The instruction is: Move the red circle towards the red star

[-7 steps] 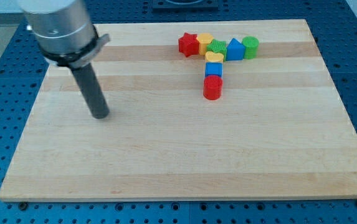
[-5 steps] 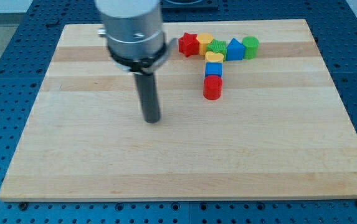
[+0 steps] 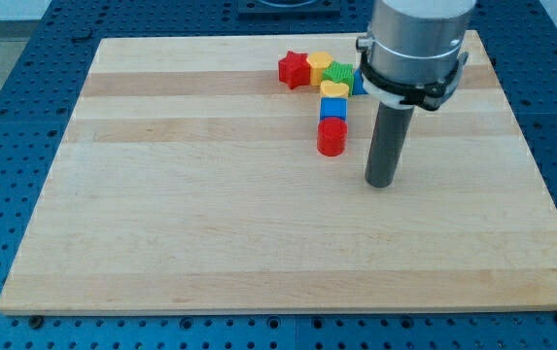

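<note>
The red circle (image 3: 331,137), a short red cylinder, stands on the wooden board below a small blue block (image 3: 333,108). The red star (image 3: 295,69) lies at the view's top, up and to the left of the circle, at the left end of a row of blocks. My tip (image 3: 380,182) rests on the board to the right of the red circle and a little below it, apart from it. The arm's body hides the right end of the block row.
A yellow block (image 3: 319,65) sits next to the red star, then a green block (image 3: 337,74) and a yellow heart-like block (image 3: 333,89) above the blue one. The board's right edge (image 3: 531,146) lies beyond my tip.
My tip has swept from the board's left across to the right, passing below the blocks. It now covers the blue triangular and green round blocks. No block has moved.
</note>
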### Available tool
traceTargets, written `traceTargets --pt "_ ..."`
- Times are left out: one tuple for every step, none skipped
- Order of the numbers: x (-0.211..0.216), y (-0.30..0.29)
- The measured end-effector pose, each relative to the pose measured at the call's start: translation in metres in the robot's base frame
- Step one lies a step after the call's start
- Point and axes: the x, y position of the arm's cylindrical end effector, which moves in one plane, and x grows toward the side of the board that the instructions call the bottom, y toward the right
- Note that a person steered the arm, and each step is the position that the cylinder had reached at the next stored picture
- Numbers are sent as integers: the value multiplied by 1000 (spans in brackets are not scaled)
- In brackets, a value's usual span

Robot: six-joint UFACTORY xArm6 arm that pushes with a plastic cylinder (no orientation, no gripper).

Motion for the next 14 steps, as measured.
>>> traceTargets --pt "-15 0" --pt "-24 0" --pt "-33 -5" --pt "-33 -10" --pt "-33 -28" --pt "-33 -43" --pt "-33 -58" --pt "-36 -68" --pt "-39 -75" --pt "-45 -81" --pt "-57 -88" --pt "-66 -95" --pt "-76 -102" --pt "-82 -110"
